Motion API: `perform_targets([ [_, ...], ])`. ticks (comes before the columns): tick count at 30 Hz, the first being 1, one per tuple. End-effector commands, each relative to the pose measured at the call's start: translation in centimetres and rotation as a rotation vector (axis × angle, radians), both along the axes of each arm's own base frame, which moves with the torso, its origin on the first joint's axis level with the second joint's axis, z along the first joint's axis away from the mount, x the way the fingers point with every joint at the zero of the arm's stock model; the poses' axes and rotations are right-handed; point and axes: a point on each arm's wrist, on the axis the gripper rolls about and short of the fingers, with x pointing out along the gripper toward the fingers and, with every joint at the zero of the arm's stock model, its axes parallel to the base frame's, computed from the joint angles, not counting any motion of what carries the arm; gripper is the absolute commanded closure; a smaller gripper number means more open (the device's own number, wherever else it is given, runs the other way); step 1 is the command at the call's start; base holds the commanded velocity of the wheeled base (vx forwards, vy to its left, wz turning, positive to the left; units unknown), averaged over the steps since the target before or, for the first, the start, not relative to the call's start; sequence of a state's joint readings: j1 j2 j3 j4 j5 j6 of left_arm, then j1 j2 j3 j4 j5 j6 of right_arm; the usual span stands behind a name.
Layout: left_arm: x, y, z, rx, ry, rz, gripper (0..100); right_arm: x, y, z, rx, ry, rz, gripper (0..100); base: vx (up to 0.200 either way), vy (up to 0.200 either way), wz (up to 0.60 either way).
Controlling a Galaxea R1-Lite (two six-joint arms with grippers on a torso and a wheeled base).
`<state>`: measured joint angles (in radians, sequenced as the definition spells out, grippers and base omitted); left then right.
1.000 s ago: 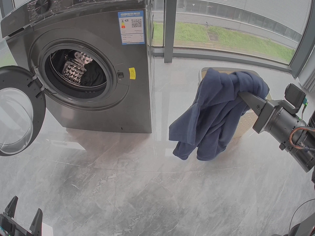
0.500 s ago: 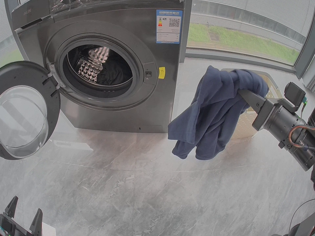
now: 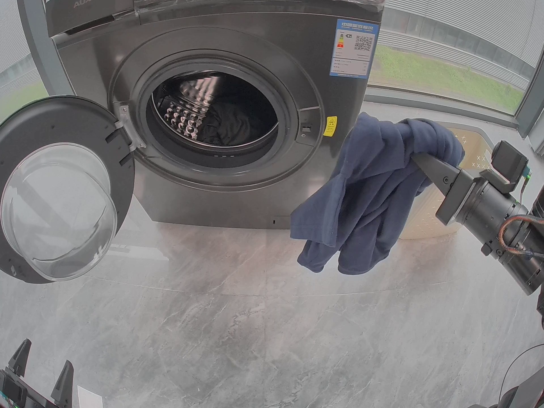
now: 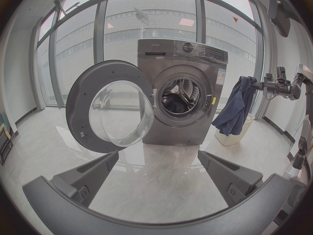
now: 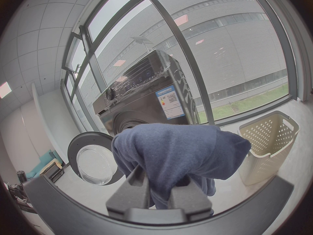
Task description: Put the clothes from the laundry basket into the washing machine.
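Observed right gripper (image 3: 422, 162) at 3 o'clock, arm raised and extended toward centre, clamped on a navy garment (image 3: 368, 199); left gripper (image 3: 44, 358) at 7 o'clock, low, spread apart.

Your navy garment (image 3: 368, 194) hangs crumpled at centre right, before the beige laundry basket (image 3: 437, 217); the grey washing machine (image 3: 238, 35), upper centre, stands open, dark clothes (image 3: 229, 126) inside.

Head camera looks down, wrist cameras level; all share the washing machine (image 3: 238, 35).

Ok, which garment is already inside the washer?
The dark garment in the drum; the blue garment hangs outside from the right tool.
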<state>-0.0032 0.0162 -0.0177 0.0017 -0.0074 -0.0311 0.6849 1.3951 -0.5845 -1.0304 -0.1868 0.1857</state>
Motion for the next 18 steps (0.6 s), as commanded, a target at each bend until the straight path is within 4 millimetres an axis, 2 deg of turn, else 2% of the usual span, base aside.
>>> perform_targets([
  [1, 0.04, 0.00, -0.47, 0.000, 0.006, 0.000, 0, -0.01, -0.03, -0.02, 0.001, 0.001, 0.001, 100, 0.000, 0.000, 0.00],
  [6, 0.04, 0.00, -0.47, -0.001, 0.006, 0.000, 0, -0.05, -0.11, 0.00, 0.002, 0.000, -0.002, 100, 0.000, 0.000, 0.00],
  [12, 0.04, 0.00, -0.47, -0.001, 0.006, 0.000, 0, 0.00, -0.19, -0.05, 0.000, 0.002, -0.005, 100, -0.200, 0.000, 0.00],
  [17, 0.03, 0.00, -0.43, -0.003, 0.004, 0.000, 0, 0.01, -0.18, -0.20, -0.003, 0.006, -0.005, 100, 0.000, 0.000, 0.00],
  [18, 0.04, 0.00, -0.47, -0.003, 0.006, 0.000, 0, 0.01, -0.19, -0.26, -0.005, 0.008, -0.005, 100, 0.000, 0.200, 0.00],
])
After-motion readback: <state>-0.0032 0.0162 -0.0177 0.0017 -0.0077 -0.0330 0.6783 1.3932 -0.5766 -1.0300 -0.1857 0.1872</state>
